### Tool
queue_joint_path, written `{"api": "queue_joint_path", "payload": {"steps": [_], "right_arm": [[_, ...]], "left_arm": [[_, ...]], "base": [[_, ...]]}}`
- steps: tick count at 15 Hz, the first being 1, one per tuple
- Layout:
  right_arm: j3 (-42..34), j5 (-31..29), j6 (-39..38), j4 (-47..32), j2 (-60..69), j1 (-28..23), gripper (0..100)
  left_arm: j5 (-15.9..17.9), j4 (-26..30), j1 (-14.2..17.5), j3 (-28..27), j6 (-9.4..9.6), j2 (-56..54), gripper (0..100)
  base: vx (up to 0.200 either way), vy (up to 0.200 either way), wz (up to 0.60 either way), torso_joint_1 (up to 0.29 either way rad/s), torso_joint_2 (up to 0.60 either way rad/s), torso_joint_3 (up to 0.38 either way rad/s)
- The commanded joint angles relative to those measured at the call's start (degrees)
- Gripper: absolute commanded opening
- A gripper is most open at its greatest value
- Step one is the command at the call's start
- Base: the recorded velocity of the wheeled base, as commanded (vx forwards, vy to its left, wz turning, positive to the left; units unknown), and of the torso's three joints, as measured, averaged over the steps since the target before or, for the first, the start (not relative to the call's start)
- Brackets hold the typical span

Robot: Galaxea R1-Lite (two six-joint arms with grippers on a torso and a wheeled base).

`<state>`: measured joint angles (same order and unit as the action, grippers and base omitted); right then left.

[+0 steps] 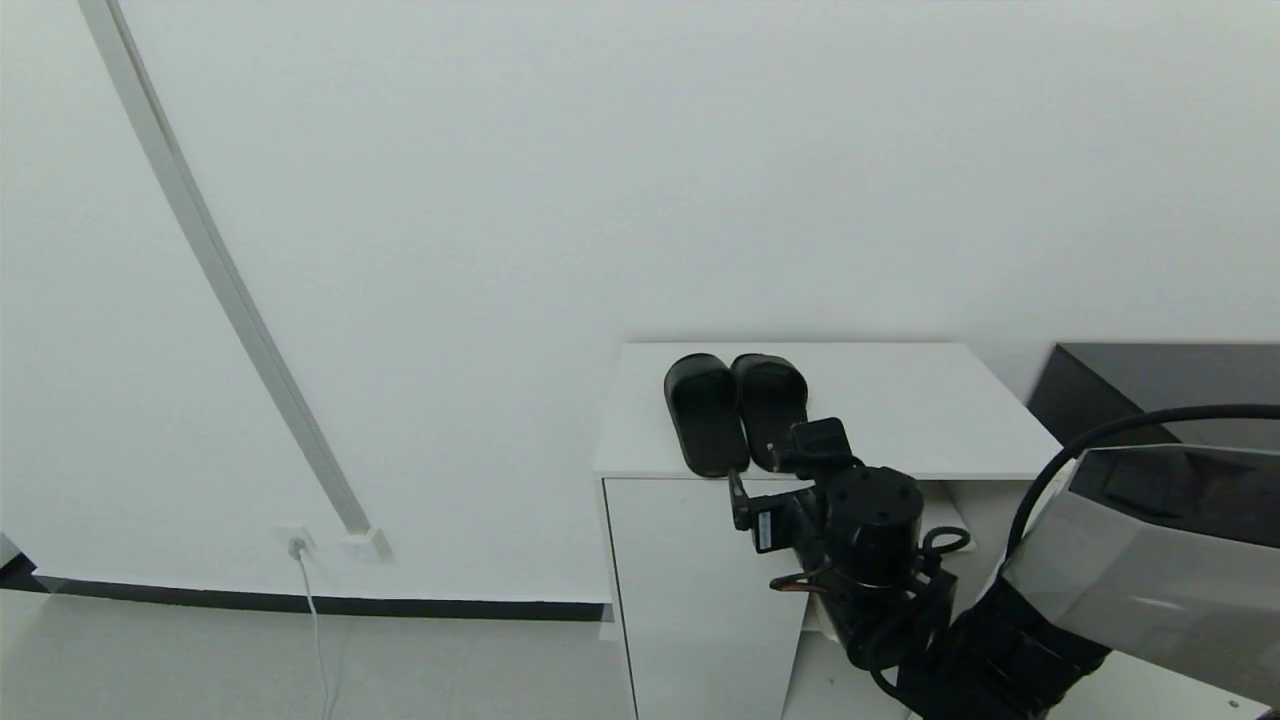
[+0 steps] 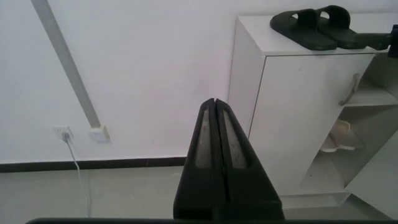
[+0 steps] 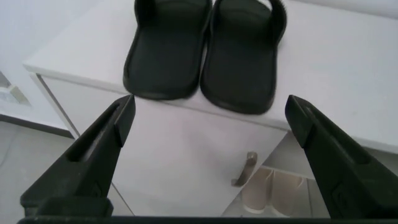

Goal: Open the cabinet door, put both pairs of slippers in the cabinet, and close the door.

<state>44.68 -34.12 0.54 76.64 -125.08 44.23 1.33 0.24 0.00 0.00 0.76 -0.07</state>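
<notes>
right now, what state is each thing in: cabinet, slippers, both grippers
cabinet: right side open, shelves showing
left door: shut
black slippers: side by side on the cabinet top, not gripped
light slippers: inside, on a shelf
left gripper: jaws shut, empty
right gripper: jaws open, empty

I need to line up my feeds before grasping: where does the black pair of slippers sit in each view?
Head view: black slippers on the cabinet top, left of its middle, heels at the front edge.
Left wrist view: black slippers on the cabinet top, far beyond the shut left hand.
Right wrist view: black slippers close ahead of the open right hand.
Shared landmark: the cabinet top's front edge.
</notes>
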Motion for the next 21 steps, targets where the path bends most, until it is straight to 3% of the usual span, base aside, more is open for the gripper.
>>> {"api": "queue_joint_path", "payload": {"steps": [1,4,6,9,11,12,19,21], "right_arm": [[-0.65,0.55,0.17,0.09,2.03,-0.28,100],[0.94,2.31,3.51,1.14,2.12,-0.11,100],[6.03,2.83,3.77,-2.55,2.91,-0.11,100],[22.91,2.83,-3.88,-35.86,7.57,-0.55,100],[30.73,2.48,-9.24,-50.28,9.06,-0.02,100],[33.28,2.04,-10.91,-53.53,9.06,-0.02,100],[30.91,-0.16,-12.23,-52.56,7.92,0.86,100],[29.06,-0.16,-12.31,-51.15,7.65,1.04,100]], "left_arm": [[-0.01,0.02,0.00,0.00,-0.05,0.07,0],[-0.01,0.02,0.00,-0.09,-0.05,0.07,0],[-0.01,0.02,0.00,0.00,-0.05,0.07,0],[-0.01,0.02,0.00,-0.09,-0.05,0.07,0],[-0.01,0.02,0.00,0.00,-0.05,0.07,0],[-0.01,0.02,0.00,0.00,-0.05,0.07,0],[-0.19,0.02,0.00,0.00,0.04,0.07,0],[-3.09,-0.07,0.00,0.00,-1.20,0.07,0]], "base": [[0.000,0.000,0.00,0.178,-0.37,-0.203],[0.000,0.000,0.00,0.106,-0.24,-0.124],[0.000,0.000,0.00,0.000,0.00,0.000],[0.000,0.000,0.00,0.000,0.00,0.000],[0.000,0.000,0.00,0.000,0.00,0.000],[0.000,0.000,0.00,0.000,0.00,0.000],[0.000,0.000,0.00,0.000,0.00,0.000],[0.000,0.000,0.00,0.000,0.00,0.000]]}}
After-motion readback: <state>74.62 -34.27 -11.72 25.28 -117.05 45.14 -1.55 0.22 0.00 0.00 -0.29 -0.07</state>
